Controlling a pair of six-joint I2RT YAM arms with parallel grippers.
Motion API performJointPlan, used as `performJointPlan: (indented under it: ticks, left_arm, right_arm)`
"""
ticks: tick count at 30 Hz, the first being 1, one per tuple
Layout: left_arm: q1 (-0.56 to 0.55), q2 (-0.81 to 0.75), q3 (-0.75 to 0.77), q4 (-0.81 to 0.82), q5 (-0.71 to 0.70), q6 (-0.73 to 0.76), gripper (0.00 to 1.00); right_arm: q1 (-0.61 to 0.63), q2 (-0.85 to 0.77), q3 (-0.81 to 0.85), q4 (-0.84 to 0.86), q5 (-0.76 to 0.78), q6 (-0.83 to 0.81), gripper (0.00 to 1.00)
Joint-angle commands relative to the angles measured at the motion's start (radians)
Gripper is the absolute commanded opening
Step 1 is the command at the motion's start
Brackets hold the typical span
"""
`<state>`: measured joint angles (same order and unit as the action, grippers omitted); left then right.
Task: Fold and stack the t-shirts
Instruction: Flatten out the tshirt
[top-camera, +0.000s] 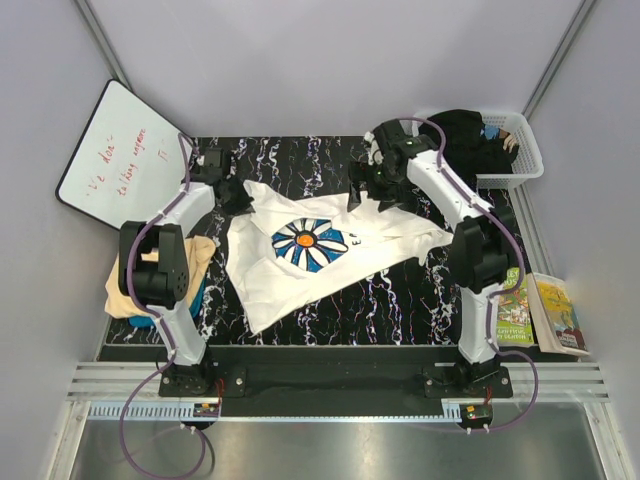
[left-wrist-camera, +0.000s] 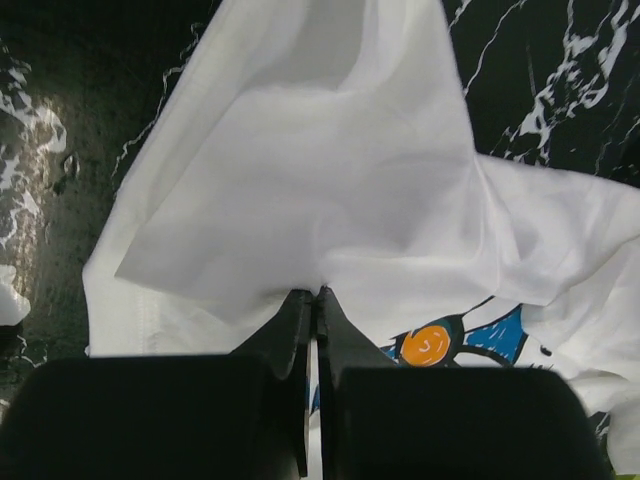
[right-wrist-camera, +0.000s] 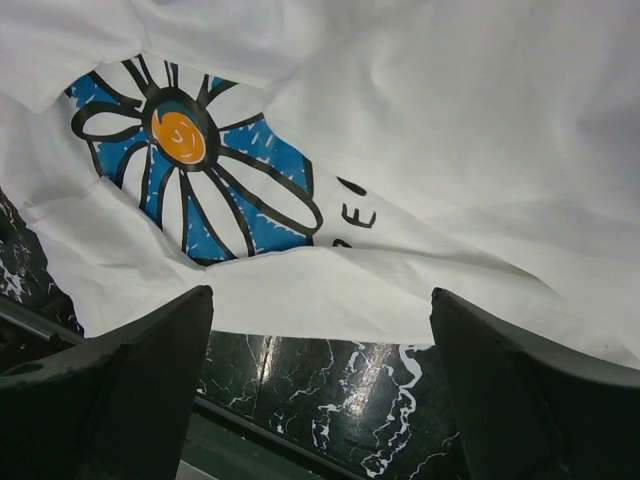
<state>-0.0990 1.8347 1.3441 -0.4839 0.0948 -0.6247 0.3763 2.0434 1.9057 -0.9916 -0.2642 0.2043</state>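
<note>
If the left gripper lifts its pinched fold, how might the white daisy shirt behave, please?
Probably floppy: the white shirt creases and folds at the left gripper. Likely light, since one pinch tents it. Edges may drag on the table.

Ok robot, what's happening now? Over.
Left gripper: jaws shut on white t-shirt. Right gripper: jaws open above it. Peach shirt aside, left edge.

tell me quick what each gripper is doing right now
The left gripper: closed, pinching a fold of the white t-shirt.
The right gripper: open, holding nothing.
</note>
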Motion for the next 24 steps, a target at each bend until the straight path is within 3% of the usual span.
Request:
performJointPlan:
  ticks: [1,4,8,14,24]
  left_arm:
    - [0.010,-0.011,0.086,0.022,-0.001,0.028,0.00]
    - [0.010,0.001,0.099,0.021,0.017,0.031,0.00]
    - [0.012,0.017,0.127,0.005,0.034,0.057,0.00]
    - [0.024,0.028,0.145,-0.013,0.059,0.095,0.00]
    - [0.038,0.058,0.173,-0.021,0.126,0.135,0.00]
  right_arm:
    - [0.073,0.087,0.087,0.016,0.022,-0.023,0.96]
    - [0.098,0.147,0.127,0.015,0.075,-0.025,0.91]
    - [0.133,0.253,0.241,-0.018,0.123,-0.025,0.73]
    - [0.190,0.354,0.325,-0.053,0.282,-0.013,0.74]
    - [0.210,0.515,0.447,-0.079,0.396,0.020,0.75]
